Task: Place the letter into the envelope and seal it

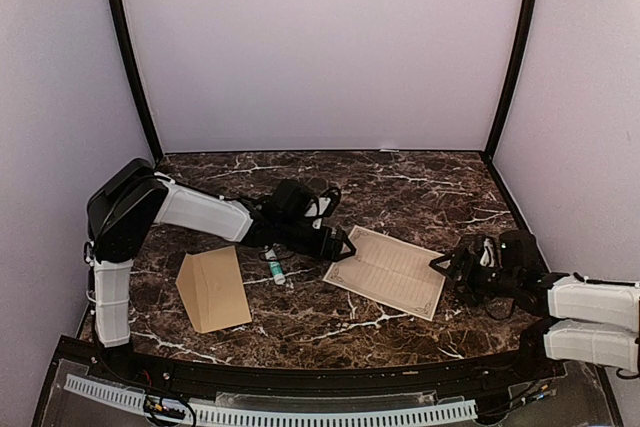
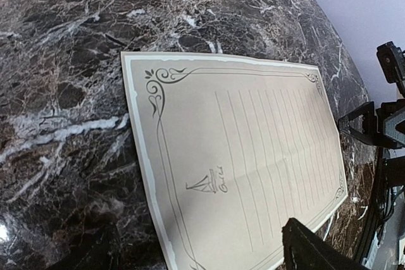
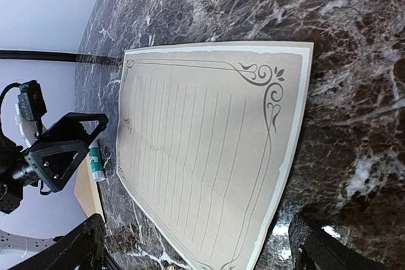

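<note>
On the dark marble table [image 1: 400,182], right of centre, the letter [image 1: 388,272] lies flat and turned at an angle, its cream face up, showing a thin ornate border, corner flourishes, ruled lines and a small sailboat emblem [image 2: 202,184]. It is outside the envelope [image 1: 213,289], which lies well apart from it near the left front of the table, a plain brown piece with an angled edge on its left side. Between the 2 papers lies a small white glue stick [image 1: 274,267] with a green end, just beside the left arm's wrist. The left gripper [image 1: 345,244] is low at the letter's left edge, its fingers spread and nothing held between them; whether a fingertip touches the paper cannot be told. Both of its fingers [image 2: 316,251] show in its own wrist view, at the bottom, 1 of them over the sheet's near edge. The right gripper [image 1: 440,267] sits just beside the letter's right corner, facing the left one across the sheet, jaws wide apart and empty. In its wrist view its 2 dark fingers [image 3: 329,245] stand at the bottom corners with the sheet lying flat between and beyond them.
</note>
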Available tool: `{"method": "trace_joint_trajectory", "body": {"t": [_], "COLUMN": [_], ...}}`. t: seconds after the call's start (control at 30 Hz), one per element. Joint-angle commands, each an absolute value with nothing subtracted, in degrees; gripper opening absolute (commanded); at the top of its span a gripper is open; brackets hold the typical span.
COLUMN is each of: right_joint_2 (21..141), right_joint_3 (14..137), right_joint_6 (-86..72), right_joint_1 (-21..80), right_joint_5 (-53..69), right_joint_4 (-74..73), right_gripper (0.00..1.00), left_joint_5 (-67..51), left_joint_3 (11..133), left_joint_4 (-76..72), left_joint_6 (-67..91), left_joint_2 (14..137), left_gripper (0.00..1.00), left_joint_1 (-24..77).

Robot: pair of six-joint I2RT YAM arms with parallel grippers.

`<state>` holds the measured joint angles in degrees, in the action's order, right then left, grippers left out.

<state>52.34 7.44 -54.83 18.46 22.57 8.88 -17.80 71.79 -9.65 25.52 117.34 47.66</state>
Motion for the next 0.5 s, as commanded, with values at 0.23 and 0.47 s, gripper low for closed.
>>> {"method": "trace_joint_trajectory", "body": {"t": [0.23, 0.47], "right_joint_2": [60.6, 63.2], "right_joint_3": [4.8, 2.2], "right_joint_6": [-59.4, -62.8], "right_joint_1": [21.5, 21.6], "right_joint_5": [26.7, 29.9], "right_joint_4": [21.4, 32.3], "right_gripper": [0.96, 0.95], "left_joint_5": [-19.6, -20.0], "left_joint_3": [75.2, 75.3], "left_joint_4": [-8.1, -8.5], "left_joint_6": [27.6, 28.4], "left_joint_2": [121.8, 123.2], "left_gripper": [0.87, 0.85], "left_joint_1": [48.8, 49.1]}}
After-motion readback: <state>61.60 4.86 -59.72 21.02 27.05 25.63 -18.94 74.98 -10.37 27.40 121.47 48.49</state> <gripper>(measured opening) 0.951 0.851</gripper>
